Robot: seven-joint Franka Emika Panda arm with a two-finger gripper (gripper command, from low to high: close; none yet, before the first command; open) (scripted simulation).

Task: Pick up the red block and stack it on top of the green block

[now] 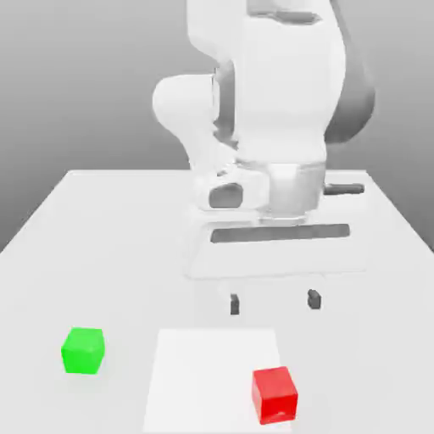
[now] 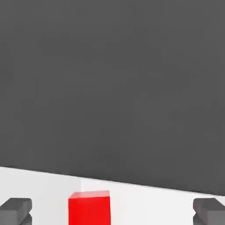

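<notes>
Your gripper point(image 1: 274, 301) hangs above the white counter point(image 1: 102, 254) with its two dark fingertips point(image 1: 234, 304) spread wide apart, holding nothing. The small smooth bright red cube point(image 1: 275, 395) sits on a paler square patch point(image 1: 195, 373) of the counter, near the gripper. The small smooth bright green cube point(image 1: 83, 351) rests well apart, toward the exterior view's left. Neither cube carries any lettering or label you could read.

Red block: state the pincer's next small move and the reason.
Probably bring the open pincer forward over the red block, then lower it. The block sits untouched on the table, nearer the camera than the fingertips, apart from the green block.
</notes>
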